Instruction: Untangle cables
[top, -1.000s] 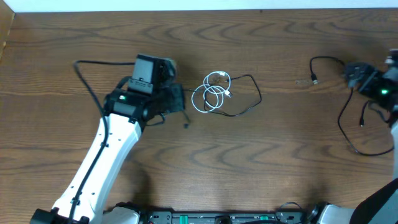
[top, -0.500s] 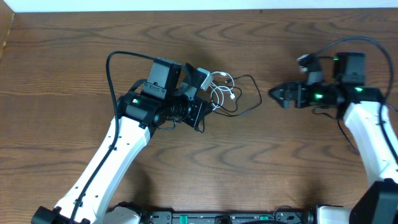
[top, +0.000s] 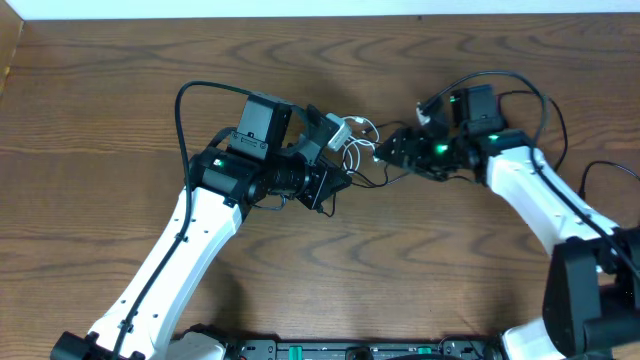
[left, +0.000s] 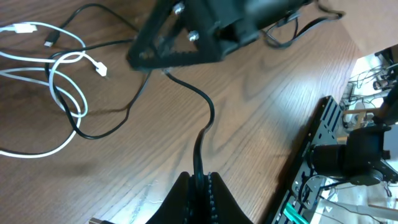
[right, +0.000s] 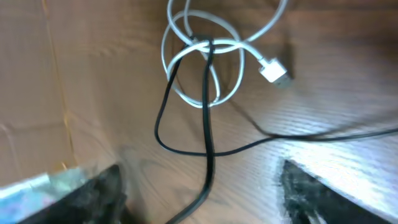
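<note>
Overhead: on the wooden table (top: 120, 60) the white cable (top: 358, 135) lies in small loops near the middle, just beyond the tip of the left gripper (top: 338, 182). The right gripper (top: 392, 150) points at the same tangle from the other side, so the loops sit between the two grippers, close to both. A black cable (top: 375, 182) runs along the near side of the white loops, from the left gripper towards the right one. From this height I cannot tell how either pair of jaws stands. A second thin black cable (top: 598, 167) curves on the table by the right edge, well apart from the tangle.

Left wrist: the left gripper (left: 198, 194) is closed tight on the black cable (left: 210, 115), which rises out from between the fingers and bends away towards the dark frame of the right gripper (left: 186, 37) at the top. The white cable (left: 65, 87) lies in overlapping loops to the upper left, apart from the fingers, with a small white plug (left: 99, 70) at its end and another strand of black cable crossing under the loops.

Right wrist: the right gripper (right: 200, 177) stands wide, its fingers (right: 93, 193) blurred at the two lower corners and closed on nothing. The black cable (right: 208, 124) runs straight up between them without touching either, and passes through the white cable (right: 186, 59) loops ahead. The white plug (right: 273, 70) lies just right of the loops.
</note>
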